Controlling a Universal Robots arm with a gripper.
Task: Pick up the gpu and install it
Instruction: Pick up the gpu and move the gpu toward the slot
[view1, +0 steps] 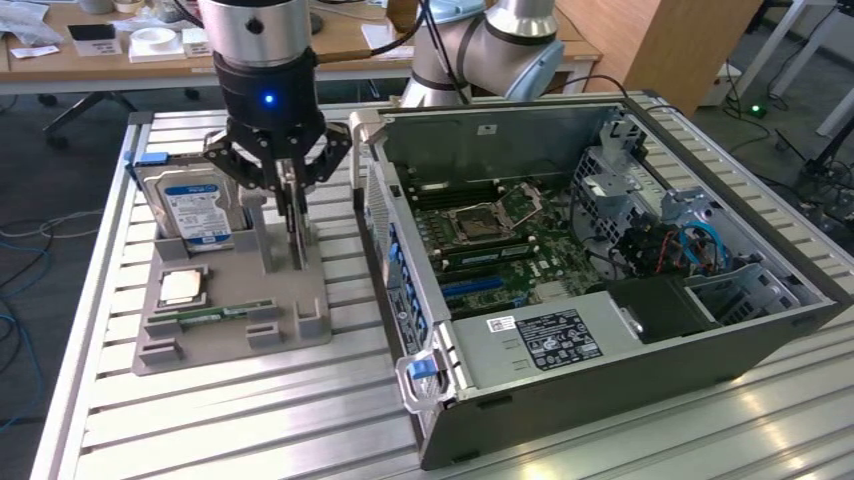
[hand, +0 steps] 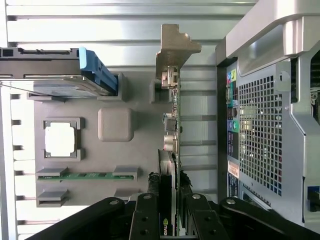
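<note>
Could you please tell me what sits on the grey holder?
A hard drive, processor and RAM strip. The gpu is on edge above it, gripped by the end effector. The gpu's bottom edge is clear of the holder.

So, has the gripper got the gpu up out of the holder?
Probably yes. The gripper is right over the gpu, which it holds on edge above the gray holder. The hard drive on one side and the computer case on the other both stand apart from the card.

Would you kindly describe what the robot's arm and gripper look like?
The gripper is black with linked fingers and a glowing blue light on its round body. The arm is silver tubing with pale grey-blue joint caps; a black cable runs alongside.
</note>
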